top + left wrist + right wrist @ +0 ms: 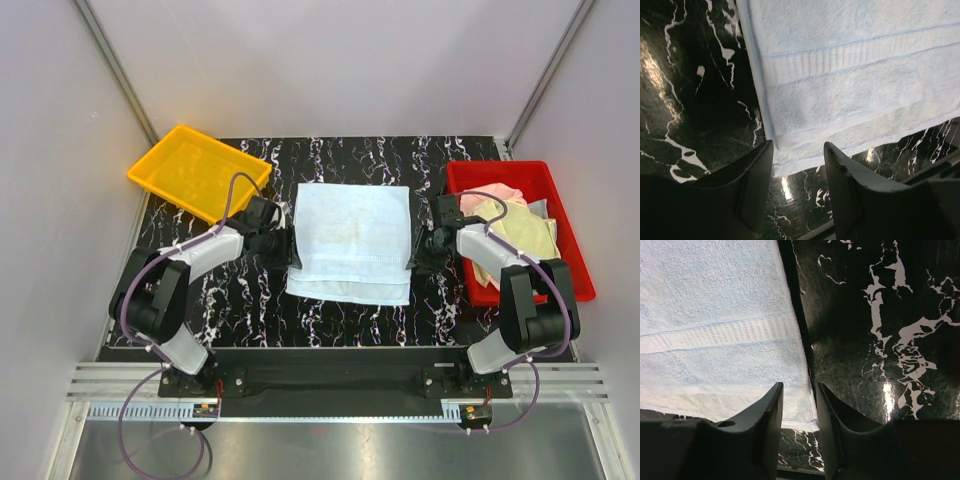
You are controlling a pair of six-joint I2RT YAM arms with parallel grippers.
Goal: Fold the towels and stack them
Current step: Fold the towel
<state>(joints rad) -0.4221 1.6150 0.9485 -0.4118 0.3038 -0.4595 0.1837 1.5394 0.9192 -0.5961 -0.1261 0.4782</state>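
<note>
Pale blue towel (352,243) flat between left pincer (798,146) and right pincer (800,386); both unclenched, empty

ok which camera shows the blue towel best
The top external view: it shows the whole blue towel, folded, with a lower layer sticking out at the near edge. The left wrist view catches only its left edge and near corner, the right wrist view only its right edge.
</note>
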